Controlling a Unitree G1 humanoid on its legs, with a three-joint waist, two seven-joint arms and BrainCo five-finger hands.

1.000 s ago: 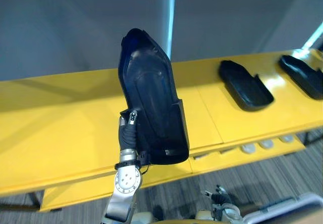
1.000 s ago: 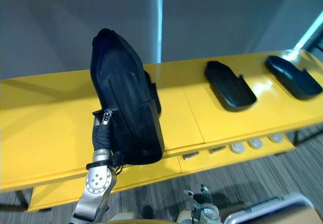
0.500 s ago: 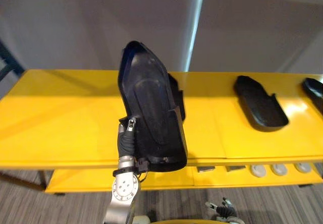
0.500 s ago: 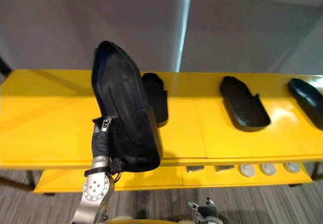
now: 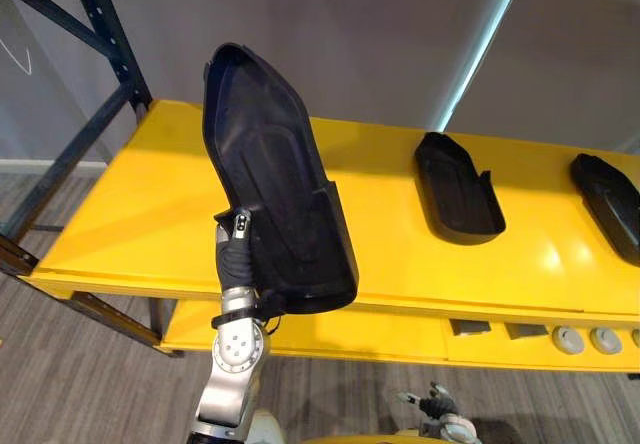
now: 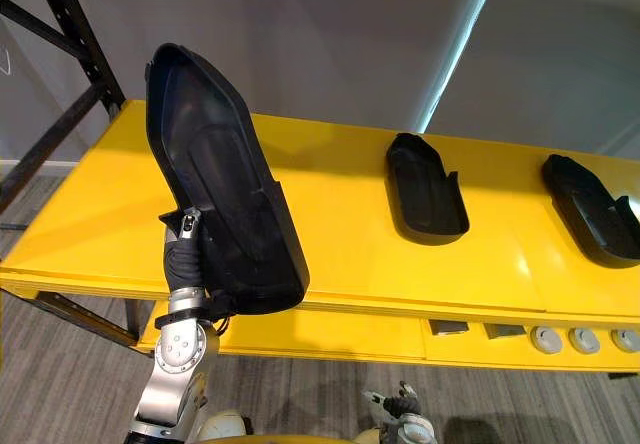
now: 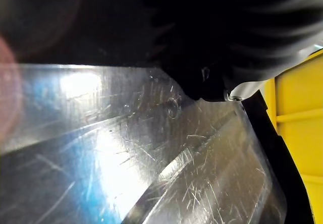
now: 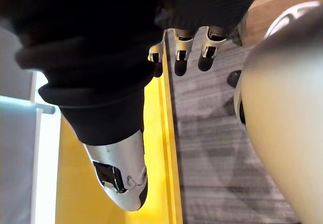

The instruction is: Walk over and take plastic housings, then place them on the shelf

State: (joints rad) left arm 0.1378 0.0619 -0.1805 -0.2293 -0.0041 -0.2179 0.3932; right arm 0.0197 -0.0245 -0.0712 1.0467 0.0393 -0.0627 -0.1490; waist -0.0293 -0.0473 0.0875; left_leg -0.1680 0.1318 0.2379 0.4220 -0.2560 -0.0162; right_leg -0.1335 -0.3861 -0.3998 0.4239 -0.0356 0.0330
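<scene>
Plastic housing [image 5: 270, 194] upright, lower edge pinched by left robot hand [image 5: 237, 236], right robot hand [image 8: 181, 46] slack.

text: none legible | surfaces: plastic housing [image 5: 275, 204], yellow shelf [image 5: 130, 214] | labels, numbers, signs: none readable

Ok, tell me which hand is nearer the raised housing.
Left. The left hand grips the raised housing at its lower edge; the right hand hangs open near the floor, clear of it.
</scene>
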